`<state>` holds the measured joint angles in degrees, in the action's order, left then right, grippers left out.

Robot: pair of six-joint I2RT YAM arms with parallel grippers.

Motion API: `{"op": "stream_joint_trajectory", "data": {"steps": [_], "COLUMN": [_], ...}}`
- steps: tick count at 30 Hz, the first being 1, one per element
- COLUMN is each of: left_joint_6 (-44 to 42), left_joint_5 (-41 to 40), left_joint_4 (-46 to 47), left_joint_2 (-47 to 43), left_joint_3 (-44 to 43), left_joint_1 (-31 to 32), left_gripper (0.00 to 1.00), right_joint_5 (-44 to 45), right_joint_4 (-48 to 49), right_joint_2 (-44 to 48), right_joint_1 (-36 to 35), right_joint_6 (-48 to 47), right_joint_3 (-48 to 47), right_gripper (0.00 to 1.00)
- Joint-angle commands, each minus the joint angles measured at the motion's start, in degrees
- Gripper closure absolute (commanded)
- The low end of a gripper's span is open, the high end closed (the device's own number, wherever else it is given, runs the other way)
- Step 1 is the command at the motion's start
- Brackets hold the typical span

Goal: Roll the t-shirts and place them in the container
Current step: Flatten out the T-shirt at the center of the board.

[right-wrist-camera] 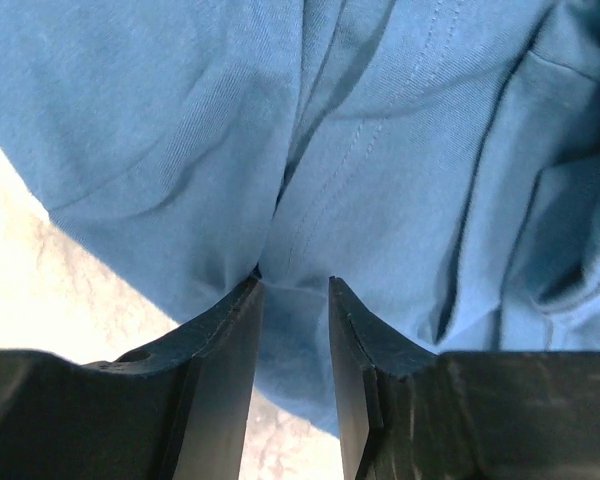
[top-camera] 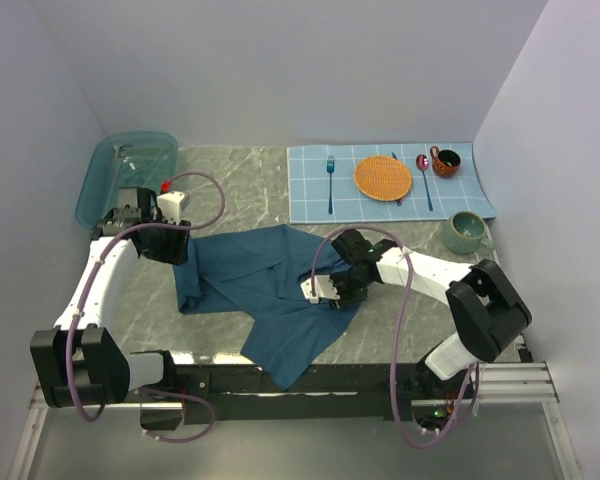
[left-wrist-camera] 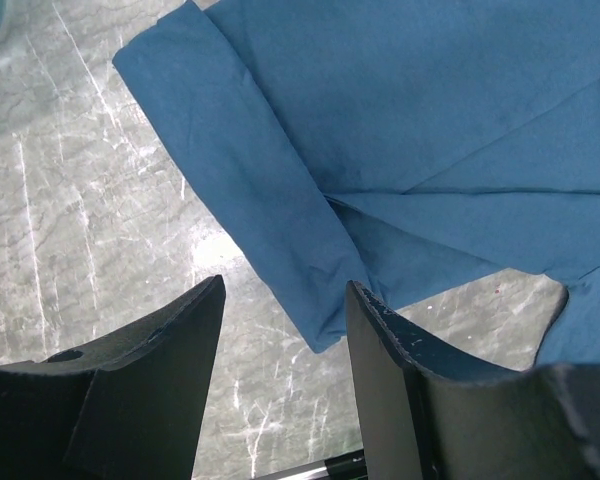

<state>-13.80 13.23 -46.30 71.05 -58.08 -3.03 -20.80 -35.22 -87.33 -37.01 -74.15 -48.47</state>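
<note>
On the grey marbled counter (top-camera: pixel 230 180), the dark teal-blue cotton t-shirt (top-camera: pixel 250 275) lies spread, its long axis slanting from far-left to near-right. The right jaws are closing on a fold at its right side. The left jaws stand apart and empty, beside its left edge.

no text, label, brand, number or sign can be read in any view. close up, the t-shirt (right-wrist-camera: pixel 380 150) shows only plain blue cloth and stitching. the white arm housings (top-camera: pixel 100 280) might carry small markings, but the top view is too coarse to tell.
</note>
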Motion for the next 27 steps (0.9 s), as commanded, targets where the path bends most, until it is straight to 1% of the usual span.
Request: {"op": "stream_joint_trajectory", "data": {"steps": [1, 6, 9, 10, 12, 13, 14, 18, 20, 21, 22, 23, 24, 25, 26, 27], "left_joint_6": [0.53, 0.62, 0.53, 0.53, 0.53, 0.62, 0.53, 0.27, 0.00, -0.17, -0.35, -0.43, -0.44, -0.44, -0.61, -0.79], "left_joint_5": [0.74, 0.83, 0.74, 0.83, 0.74, 0.91, 0.92, 0.21, 0.04, 0.21, 0.47, 0.82, 0.83, 0.83, 1.00, 1.00], "left_joint_4": [1.04, 1.04, 0.86, 0.78, 0.86, 1.04, 1.13, 1.04, 0.69, 0.60, 0.51, 0.51, 0.51, 0.43, 0.43, 0.60], "left_joint_2": [-0.56, -0.82, -1.00, -1.08, -1.09, -1.17, -1.17, -1.17, -1.09, -1.09, -1.09, -1.09, -1.17, -1.17, -1.26, -1.43], "left_joint_3": [0.25, 0.34, 0.34, 0.34, 0.69, 0.78, 0.78, -0.01, -0.62, -0.97, -1.15, -1.24, -1.24, -1.33, -1.24, -0.98], "left_joint_1": [-0.05, -0.31, -0.40, -0.31, -0.40, -0.40, -0.40, -0.49, -0.58, -0.40, -0.49, -0.49, -0.58, -0.49, -0.49, -0.49], "left_gripper": [0.42, 0.42, 0.42, 0.42, 0.42, 0.42, 0.42, 0.43, 0.43, 0.43, 0.43, 0.43, 0.43, 0.43, 0.43, 0.43], "right_joint_5": [-0.73, -1.17, -1.53, -2.31, -3.28, -4.50, -5.12, -7.68, -8.64, -9.34, -9.78, -10.14, -11.18, -11.98, -12.68, -13.30], "right_joint_4": [1.91, 0.95, 0.68, 0.33, -0.20, -0.11, -0.20, -0.02, 0.24, -0.11, -0.54, -1.25, -1.51, -1.78, -1.17, -0.56], "right_joint_2": [-1.18, -1.26, -1.09, -0.91, -0.65, -0.48, -0.47, 1.72, 2.16, 1.73, 1.29, 0.76, -0.55, -1.26, -1.79, -2.75], "right_joint_1": [-0.52, -1.39, -1.39, -1.31, -1.31, -1.22, -1.22, 1.06, 3.25, 4.13, 5.01, 7.20, 8.44, 9.84, 11.25, 13.79], "right_joint_6": [1.03, 0.50, 0.50, 0.58, 1.54, 2.42, 3.74, 14.87, 19.54, 24.09, 26.40, 28.95, 34.19, 36.94, 39.84, 46.22], "right_joint_3": [-1.10, -1.01, -0.93, -1.10, -1.63, -2.67, -3.47, -9.26, -13.83, -15.67, -19.52, -21.39, -23.15, -26.38, -27.63, -28.60], "right_gripper": [0.60, 0.62, 0.69, 0.79, 0.89, 0.98, 1.00, 1.00, 1.00, 1.00, 1.00, 1.00, 1.00, 1.00, 1.00, 1.00]}}
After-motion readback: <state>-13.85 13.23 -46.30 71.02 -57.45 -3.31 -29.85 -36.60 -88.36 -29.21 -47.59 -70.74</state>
